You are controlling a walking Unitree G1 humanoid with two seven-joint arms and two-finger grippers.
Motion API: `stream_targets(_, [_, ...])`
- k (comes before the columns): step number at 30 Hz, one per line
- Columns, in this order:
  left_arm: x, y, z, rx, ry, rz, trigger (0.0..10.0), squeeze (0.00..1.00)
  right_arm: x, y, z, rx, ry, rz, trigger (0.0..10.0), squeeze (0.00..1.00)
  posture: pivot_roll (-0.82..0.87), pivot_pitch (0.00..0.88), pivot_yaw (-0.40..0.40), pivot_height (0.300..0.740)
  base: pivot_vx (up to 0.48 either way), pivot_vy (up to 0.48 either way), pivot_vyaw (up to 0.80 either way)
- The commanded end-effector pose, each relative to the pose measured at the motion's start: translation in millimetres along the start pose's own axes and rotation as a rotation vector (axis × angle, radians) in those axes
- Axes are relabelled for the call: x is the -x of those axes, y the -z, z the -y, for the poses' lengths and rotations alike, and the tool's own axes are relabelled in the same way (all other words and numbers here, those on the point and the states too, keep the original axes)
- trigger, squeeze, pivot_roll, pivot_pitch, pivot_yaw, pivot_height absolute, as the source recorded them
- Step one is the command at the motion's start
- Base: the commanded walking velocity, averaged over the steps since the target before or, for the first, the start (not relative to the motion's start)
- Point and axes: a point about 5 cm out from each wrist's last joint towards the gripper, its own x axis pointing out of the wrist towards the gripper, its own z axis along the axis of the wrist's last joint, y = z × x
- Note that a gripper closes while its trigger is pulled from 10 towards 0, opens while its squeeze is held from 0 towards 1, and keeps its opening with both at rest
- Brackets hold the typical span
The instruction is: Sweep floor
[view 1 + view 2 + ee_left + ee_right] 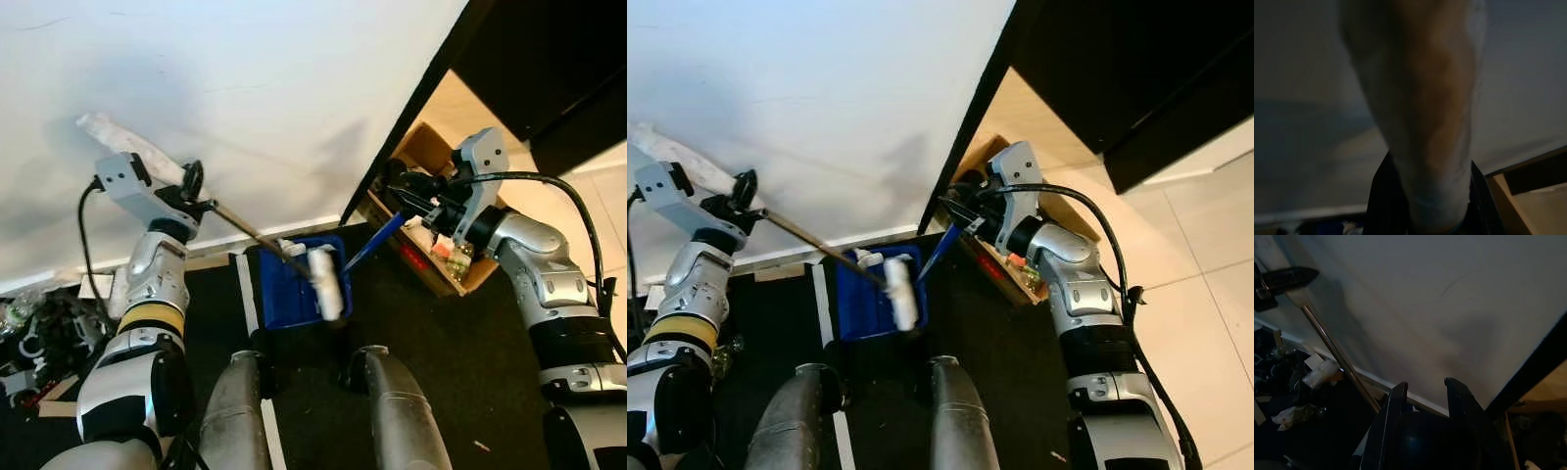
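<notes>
At the foot of a plain white wall [255, 88], right where it meets a black door frame [411, 108], a blue plastic dustpan [294, 284] is being kept on the dark floor [451, 352], just in front of the robot's two grey rounded legs. A thin metal rod [250, 233] is being gripped by the left gripper [193, 186], its black fingers clamped around the upper end; the rod is slanting down toward the dustpan and is ending in a white, cylinder-shaped brush head [326, 282] that's lying across the pan's right edge. A whitish wrapped bit of the same handle is sticking out behind the gripper, and in the left wrist view it's being seen as a big blurry pale shape between the dark fingers [1382, 205].

The dustpan's blue handle [377, 241] is being held by the right gripper [409, 196], fingers closed on its top, so the handle is angling up and to the right from the pan. In the right wrist view a dark rounded end is being squeezed between two black fingers [1396, 406], with the shiny rod crossing in the background.

Beside the right gripper an open cardboard box [441, 259] is sitting against the door frame with some small packaged stuff inside; any printing is too small to be read. White tape lines [248, 294] are running across the floor, and a pile of dark cluttered odds and ends [34, 338] is lying far left.
</notes>
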Motion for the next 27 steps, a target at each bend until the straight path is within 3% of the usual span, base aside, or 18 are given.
stream_targets(1, [13.3, -17.2, -23.6, -0.138, -0.025, 0.006, 10.0, 0.0, -0.3, 35.6, -16.6, -0.15, -0.068, -0.089, 10.0, 0.0, -0.08, 0.501, -0.119, 0.74, 0.0, 0.0, 0.0])
stream_targets(2, [13.3, -17.2, -23.6, -0.138, -0.025, 0.006, 10.0, 0.0, -0.3, 35.6, -16.6, -0.15, -0.068, -0.089, 10.0, 0.0, -0.08, 0.501, -0.119, 0.74, 0.0, 0.0, 0.0])
stream_targets(5, [32.5, -56.2, -56.8, -0.372, -0.057, -0.001, 10.0, 0.0, -1.0, 35.9, -16.5, -0.152, -0.067, -0.087, 10.0, 0.0, -0.07, 0.498, -0.115, 0.74, 0.0, 0.0, 0.0])
stream_targets(6, [32.5, -56.2, -56.8, -0.372, -0.057, -0.001, 10.0, 0.0, -1.0, 35.9, -16.5, -0.152, -0.067, -0.087, 10.0, 0.0, -0.07, 0.498, -0.115, 0.74, 0.0, 0.0, 0.0])
stream_targets(8, [45.2, -77.9, -72.1, -0.485, -0.07, -0.011, 10.0, 0.0, -1.6, 36.5, -16.7, -0.153, -0.068, -0.087, 10.0, 0.0, -0.06, 0.499, -0.117, 0.74, 0.0, 0.0, 0.0])
stream_targets(13, [53.3, -88.0, -82.2, -0.545, -0.1, -0.031, 10.0, 0.0, -2.3, 36.6, -17.2, -0.154, -0.071, -0.086, 10.0, 0.0, -0.06, 0.501, -0.121, 0.74, 0.0, 0.0, 0.0])
stream_targets(17, [57.4, -82.0, -89.7, -0.613, -0.186, -0.057, 10.0, 0.0, -2.8, 36.1, -17.5, -0.154, -0.075, -0.086, 10.0, 0.0, -0.07, 0.508, -0.129, 0.74, 0.0, 0.0, 0.0])
stream_targets(23, [52.4, -41.1, -82.4, -0.619, -0.322, -0.109, 10.0, 0.0, -3.8, 33.5, -20.2, -0.151, -0.094, -0.089, 10.0, 0.0, -0.13, 0.533, -0.148, 0.74, 0.0, 0.0, 0.0])
stream_targets(27, [52.4, -41.1, -82.4, -0.619, -0.322, -0.109, 10.0, 0.0, -3.8, 33.5, -20.2, -0.151, -0.094, -0.089, 10.0, 0.0, -0.13, 0.533, -0.148, 0.74, 0.0, 0.0, 0.0])
